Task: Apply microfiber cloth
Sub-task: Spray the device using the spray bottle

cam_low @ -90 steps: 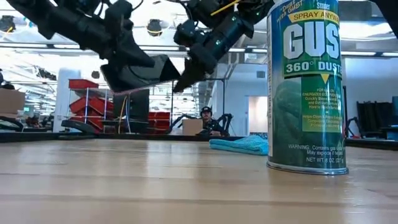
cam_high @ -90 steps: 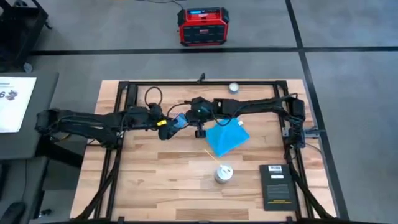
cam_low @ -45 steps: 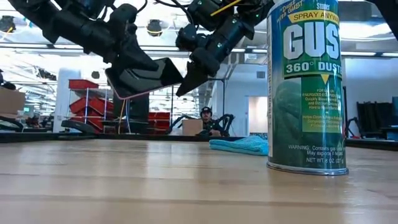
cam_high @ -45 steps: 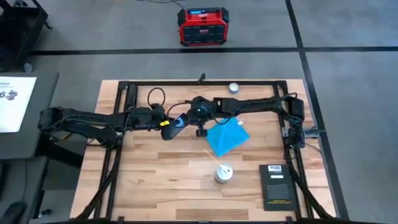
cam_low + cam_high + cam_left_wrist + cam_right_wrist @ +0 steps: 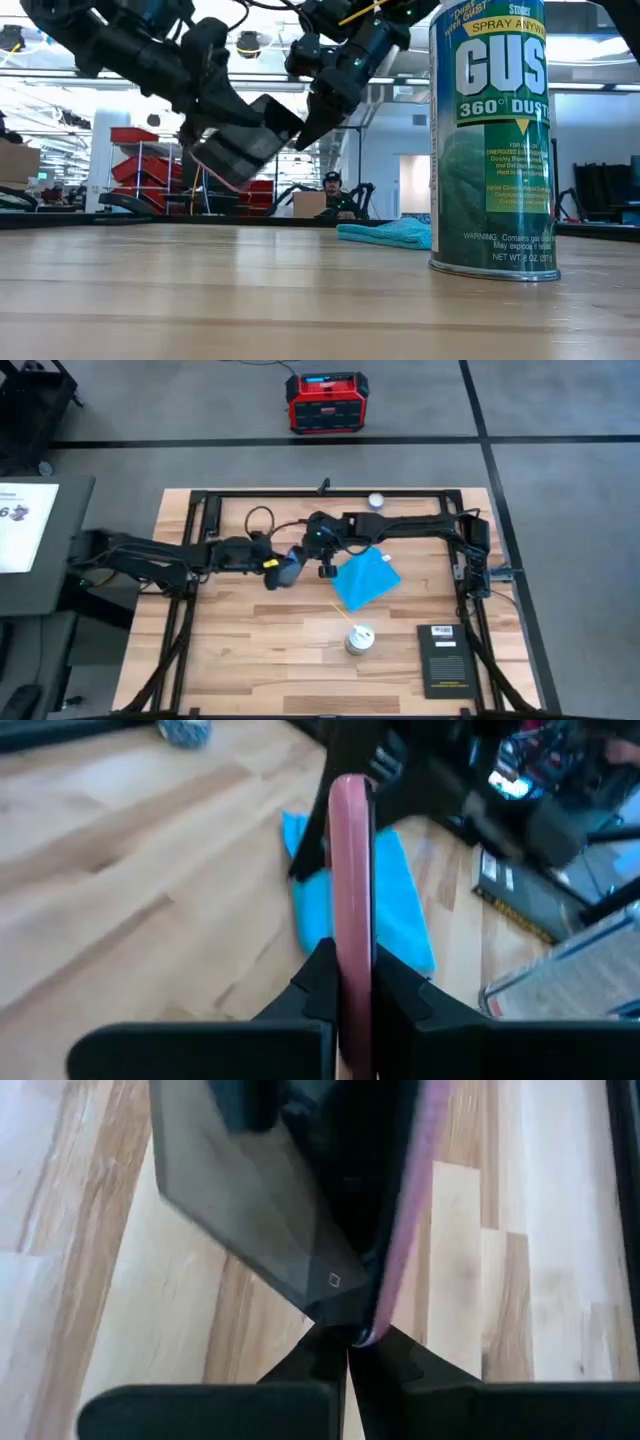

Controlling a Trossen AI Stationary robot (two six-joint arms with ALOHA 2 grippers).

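From above, the left claw (image 5: 283, 571) and right claw (image 5: 312, 546) meet over the bench (image 5: 250, 650), only the left clamped on the phone (image 5: 290, 564); the cloth (image 5: 364, 581) lies flat just right. At bench level, the phone (image 5: 245, 150) hangs tilted, the cloth (image 5: 385, 234) behind the can (image 5: 492, 140).

From the low view, the tall green spray can (image 5: 495, 140) is cut by the top edge and hides part of the flat bright blue microfiber cloth (image 5: 385, 234). In the left wrist view, the background behind the pink-edged phone (image 5: 349, 900) is blurred.
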